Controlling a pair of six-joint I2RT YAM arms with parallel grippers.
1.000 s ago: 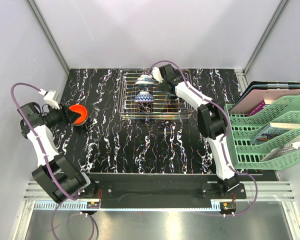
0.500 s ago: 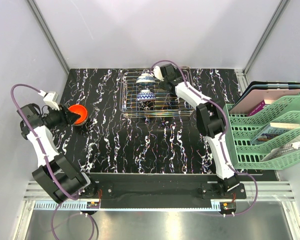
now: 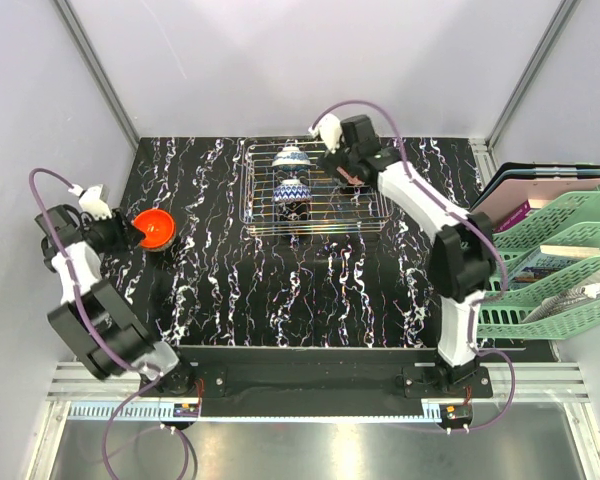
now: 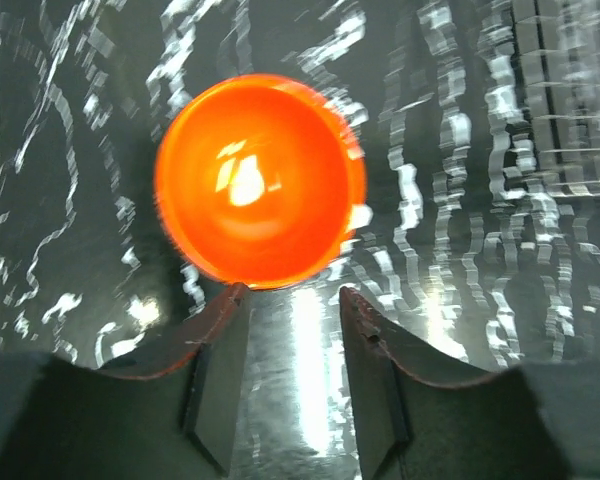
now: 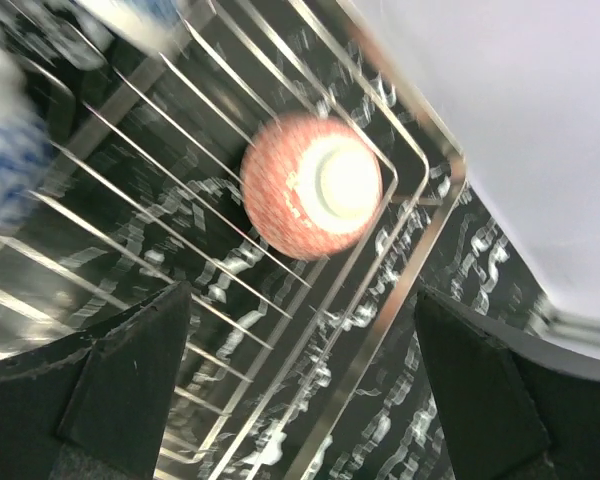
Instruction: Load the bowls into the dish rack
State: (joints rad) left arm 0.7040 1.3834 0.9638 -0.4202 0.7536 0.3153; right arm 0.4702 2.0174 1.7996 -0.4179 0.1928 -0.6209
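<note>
Next, the orange bowl [image 4: 258, 180] must be gripped by the half-open, empty left gripper [image 4: 292, 295] poised at its rim, the right gripper [image 5: 300, 295] being spread wide, empty, over the dish rack [image 3: 325, 212].

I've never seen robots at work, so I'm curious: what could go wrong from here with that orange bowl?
1. The orange bowl looks wider than the gap in the left gripper, so it might get shoved across the table rather than caught.
2. The dish rack already holds blue-and-white bowls, and the open right gripper is above it; a new bowl could knock against them.
</note>
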